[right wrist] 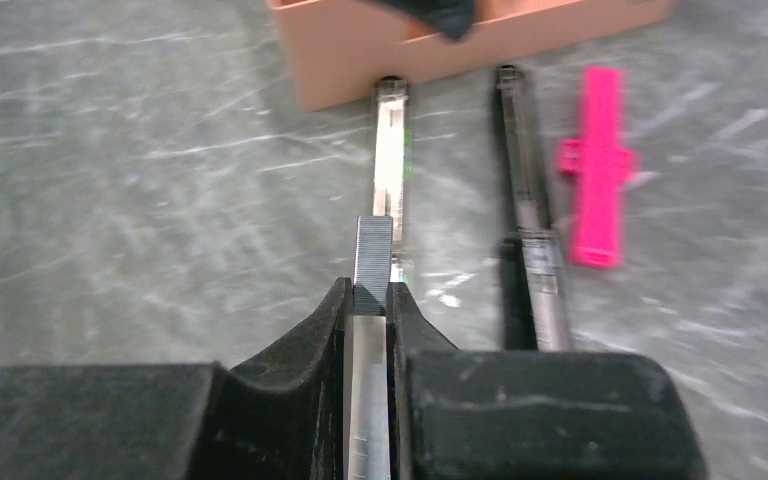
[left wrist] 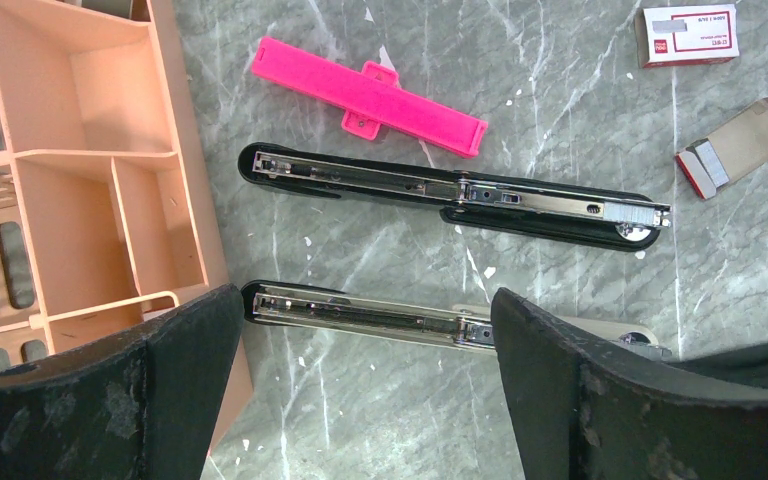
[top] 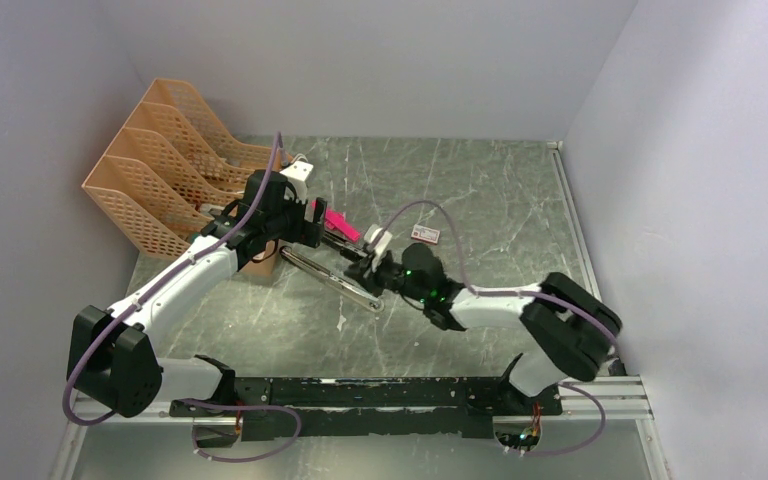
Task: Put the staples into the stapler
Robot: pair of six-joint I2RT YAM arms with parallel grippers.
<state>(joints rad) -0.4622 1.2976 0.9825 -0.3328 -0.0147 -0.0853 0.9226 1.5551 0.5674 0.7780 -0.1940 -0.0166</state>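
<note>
The black stapler (left wrist: 450, 195) lies flat on the marble table with its silver rail facing up; it also shows in the right wrist view (right wrist: 532, 215). Beside it, parallel, lies a second opened stapler, silver with a black tip (left wrist: 360, 315). My left gripper (left wrist: 365, 300) hovers open above that stapler, one finger near its black tip and the other partway along it. My right gripper (right wrist: 370, 290) is shut on a short ridged strip of staples (right wrist: 372, 250). The strip points along the silver stapler (right wrist: 390, 150), just above its near end. From above, the two grippers (top: 365, 265) face each other closely.
A pink plastic piece (left wrist: 365, 95) lies beyond the staplers. A white box with red print (left wrist: 687, 33) and an opened cardboard box holding staples (left wrist: 735, 145) sit to the right. An orange desk organiser (left wrist: 80, 170) and file racks (top: 160, 170) stand on the left.
</note>
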